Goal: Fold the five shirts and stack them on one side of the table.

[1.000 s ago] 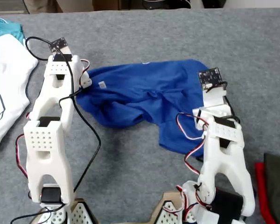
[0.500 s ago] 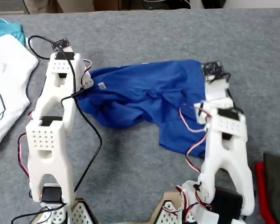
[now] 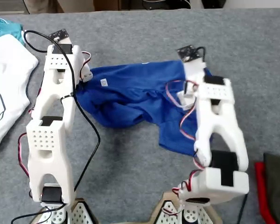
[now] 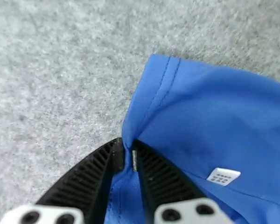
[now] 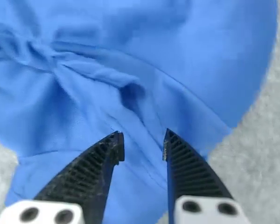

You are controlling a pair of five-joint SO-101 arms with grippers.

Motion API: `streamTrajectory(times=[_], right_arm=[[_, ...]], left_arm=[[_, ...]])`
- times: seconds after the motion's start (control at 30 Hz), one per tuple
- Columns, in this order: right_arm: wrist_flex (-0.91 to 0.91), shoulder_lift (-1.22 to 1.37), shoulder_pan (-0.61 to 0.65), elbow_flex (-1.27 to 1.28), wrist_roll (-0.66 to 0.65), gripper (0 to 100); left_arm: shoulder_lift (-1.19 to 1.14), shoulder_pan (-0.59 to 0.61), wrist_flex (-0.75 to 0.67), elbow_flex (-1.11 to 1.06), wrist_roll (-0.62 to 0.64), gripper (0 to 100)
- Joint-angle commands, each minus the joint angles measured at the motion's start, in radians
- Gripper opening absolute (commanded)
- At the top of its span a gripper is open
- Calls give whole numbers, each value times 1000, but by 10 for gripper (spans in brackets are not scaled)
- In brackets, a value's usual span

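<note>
The blue shirt (image 3: 135, 100) lies crumpled in the middle of the table (image 3: 130, 172), spread between the two claws. The left claw (image 4: 126, 156) pinches the shirt's hemmed edge, its jaws pressed almost together with a fold of blue cloth caught between the tips. A small white label (image 4: 223, 176) sits on the fabric just beside this claw, and bare grey table lies beyond its tips. The left arm stretches straight forward from its base at the near edge, with its wrist bent down over the shirt's end.

The right claw (image 5: 142, 140) is spread and hangs over the shirt with nothing between its jaws. Creased blue cloth lies under and ahead of its tips, and the shirt's curved edge and grey table are off to one side. The right arm reaches forward over the shirt's other end, leaning in toward the left arm.

Well beyond the left claw, away from the blue shirt, a white shirt (image 3: 4, 88) lies flat with a teal shirt (image 3: 7, 28) behind it. Behind the right claw, by that arm's base, is a dark cloth (image 3: 276, 186) with a red edge.
</note>
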State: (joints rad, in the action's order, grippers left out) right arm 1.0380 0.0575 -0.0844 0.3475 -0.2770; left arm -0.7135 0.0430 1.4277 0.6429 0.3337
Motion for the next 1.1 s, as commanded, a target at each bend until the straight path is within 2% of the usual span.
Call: streamTrajectory(times=[0.0, 0.17, 0.37, 1.07], right_arm=[[83, 5, -48, -107, 6, 160], [170, 5, -84, -125, 5, 160], [189, 15, -165, -94, 5, 160], [5, 22, -185, 84, 6, 156]], left_arm=[[5, -9, 2, 43, 6, 19], [5, -9, 3, 48, 6, 19], [5, -9, 3, 43, 6, 19], [5, -9, 3, 43, 6, 19]])
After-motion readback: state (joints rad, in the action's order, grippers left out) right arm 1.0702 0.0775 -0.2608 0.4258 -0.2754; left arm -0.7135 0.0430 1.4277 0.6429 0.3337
